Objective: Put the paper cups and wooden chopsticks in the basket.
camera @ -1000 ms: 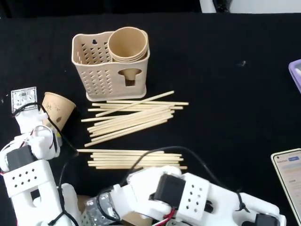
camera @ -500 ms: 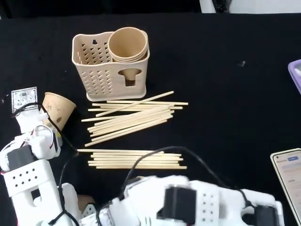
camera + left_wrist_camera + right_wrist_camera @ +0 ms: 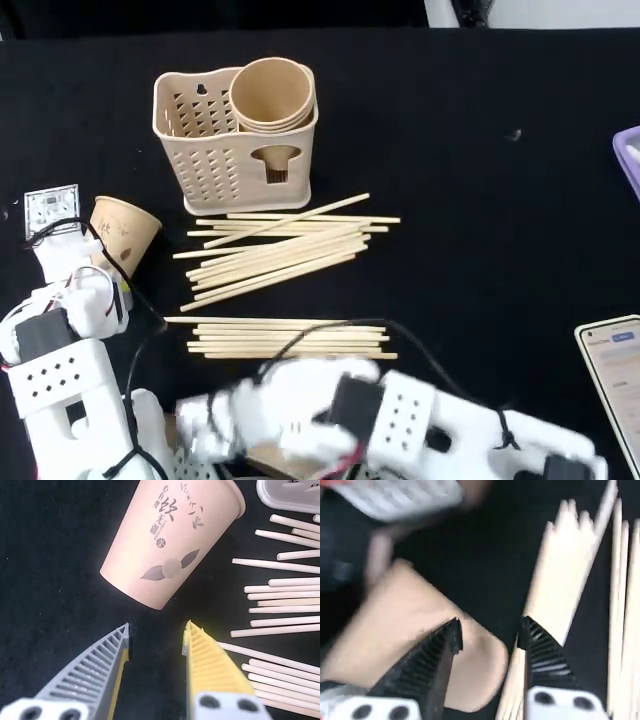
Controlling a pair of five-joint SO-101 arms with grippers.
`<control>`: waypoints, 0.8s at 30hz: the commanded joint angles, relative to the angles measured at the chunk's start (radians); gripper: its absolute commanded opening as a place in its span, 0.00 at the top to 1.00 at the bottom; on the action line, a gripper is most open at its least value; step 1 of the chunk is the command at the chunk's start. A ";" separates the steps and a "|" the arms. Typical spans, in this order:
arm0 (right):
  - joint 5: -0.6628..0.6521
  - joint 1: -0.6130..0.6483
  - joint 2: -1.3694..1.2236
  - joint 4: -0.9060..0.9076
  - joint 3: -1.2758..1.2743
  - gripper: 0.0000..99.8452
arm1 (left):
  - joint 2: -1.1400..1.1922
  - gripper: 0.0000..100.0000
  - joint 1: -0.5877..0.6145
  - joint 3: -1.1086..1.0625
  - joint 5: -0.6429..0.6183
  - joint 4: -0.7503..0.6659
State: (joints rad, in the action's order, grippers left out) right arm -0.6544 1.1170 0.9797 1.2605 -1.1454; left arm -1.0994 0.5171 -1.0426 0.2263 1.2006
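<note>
Fingers (image 3: 107, 655) of the left gripper (image 3: 157, 630), one grey, one yellow, are spread and hold nothing. Their tips are just short of a tan printed paper cup (image 3: 170, 540) lying on its side at the high view's left. The right gripper (image 3: 490, 630) is also parted, over a blurred tan cup (image 3: 410, 645); I cannot tell whether they touch. At the upper left, a beige perforated plastic basket (image 3: 215, 160) holds nested paper cups (image 3: 272, 92). Pale wooden chopsticks (image 3: 280, 250) lie loose mid-frame on the black surface (image 3: 480, 200).

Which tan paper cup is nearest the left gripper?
The printed tan paper cup lying on its side, just ahead of the open left gripper. The stacked cups stand in the beige perforated plastic basket.
</note>
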 commanded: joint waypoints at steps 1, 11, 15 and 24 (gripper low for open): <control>-0.094 -0.258 -0.018 -0.006 0.028 0.80 | -0.014 0.82 -0.013 0.019 0.006 0.002; -0.055 -0.500 -0.016 0.095 0.245 0.80 | -0.014 0.82 -0.008 0.010 0.011 0.011; 0.043 -0.420 -0.016 0.224 0.344 0.80 | -0.005 0.82 -0.015 0.010 0.008 0.011; 0.043 0.002 -0.016 0.397 0.344 0.80 | -0.005 0.82 -0.008 -0.008 0.011 0.011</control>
State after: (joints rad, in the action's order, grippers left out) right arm -0.6222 1.0311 0.9613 1.6210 -0.8477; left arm -1.0994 0.5171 -1.0426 0.2263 1.2006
